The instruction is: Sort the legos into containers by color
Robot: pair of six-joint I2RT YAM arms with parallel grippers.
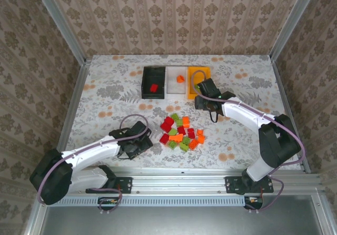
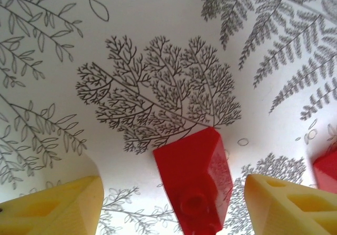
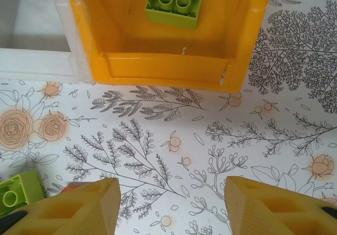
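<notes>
Three bins stand in a row at the back: black (image 1: 146, 82) holding a red lego (image 1: 154, 87), white (image 1: 174, 90) holding an orange one (image 1: 180, 79), and yellow-orange (image 1: 199, 72) (image 3: 158, 69) holding a green one (image 3: 174, 3). A pile of red, orange and green legos (image 1: 181, 132) lies mid-table. My left gripper (image 1: 146, 142) (image 2: 174, 206) is open at the pile's left edge, with a red lego (image 2: 195, 182) lying on the table between its fingers, touching neither. My right gripper (image 1: 206, 102) (image 3: 171, 206) is open over bare table just in front of the yellow-orange bin.
A second red lego (image 2: 326, 166) sits just right of my left gripper's right finger. A green lego (image 3: 18, 193) lies by my right gripper's left finger. Metal rails and patterned walls close in the flowered table (image 1: 105, 98) on three sides.
</notes>
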